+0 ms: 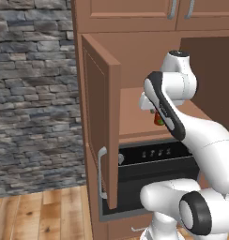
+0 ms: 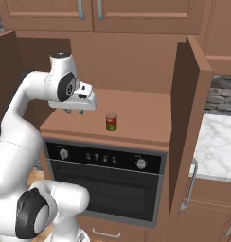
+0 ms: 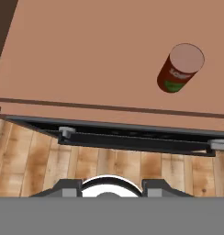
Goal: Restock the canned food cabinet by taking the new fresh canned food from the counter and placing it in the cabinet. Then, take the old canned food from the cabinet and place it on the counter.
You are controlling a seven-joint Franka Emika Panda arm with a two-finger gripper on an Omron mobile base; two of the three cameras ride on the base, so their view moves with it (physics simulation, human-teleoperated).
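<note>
Inside the open cabinet [image 2: 136,61], above the black oven [image 2: 105,182], the flat wooden shelf [image 2: 136,118] carries a single item: the old canned food [image 2: 111,122], a small red can with a green band at its base and a pale lid. It stands upright, long axis vertical, near the front edge of the shelf. Both cabinet doors [image 1: 100,117] are swung wide. The marble-patterned desk [image 2: 217,142] lies off to the right, beyond the right-hand door, well apart from the can.

The gripper [image 2: 75,111] hangs over the left part of the shelf, pointing down. In the right base view the can sits to the right of the fingers and slightly lower, near but not touching. In the hand view the can [image 3: 180,68] appears at upper right, off the gripper's centre line, so the fingers are not yet aligned over it. My judgement: the coming move requires a sideways shift toward the can before any descent.

The fingers are spread open and hold nothing.

Labelling: a pale mark runs across the red body in the hand view, too blurred to read. No brand can be identified. The blue-and-yellow can cannot be located in these views.
</note>
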